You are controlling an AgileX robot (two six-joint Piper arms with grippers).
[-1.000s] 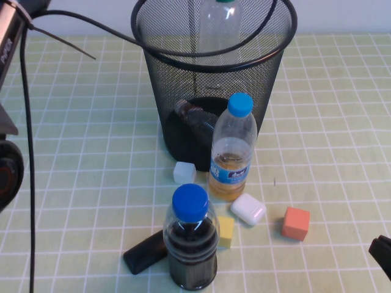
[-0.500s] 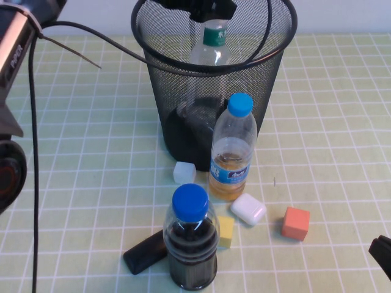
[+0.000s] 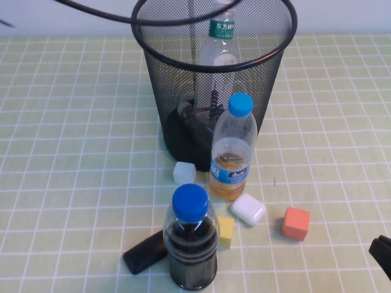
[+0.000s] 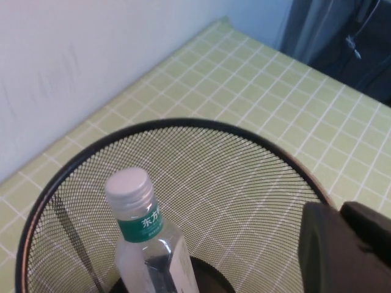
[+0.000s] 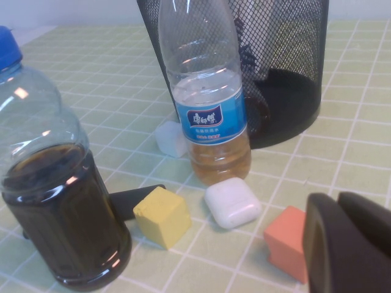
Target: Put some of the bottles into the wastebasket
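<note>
My left pincer (image 4: 345,247) hangs above the wastebasket (image 3: 276,58), holding nothing; whether it's open or closed I can't tell. Right pincer (image 5: 348,244) sits low by the orange block (image 3: 295,223), nothing held; I can't tell its gap either.

Below my left pincer, inside the basket: green-label bottle (image 4: 146,244) upright, brown-band bottle (image 3: 194,116) lying at the bottom. Both look empty, so prob light, thin-walled, slick; best grabbed at the neck w/ gentle squeeze.

Count: 2 bottles binned, 2 blue-capped bottles on the counter (image 3: 73,152), 3 blocks, 1 white case, 1 dark bar.
</note>
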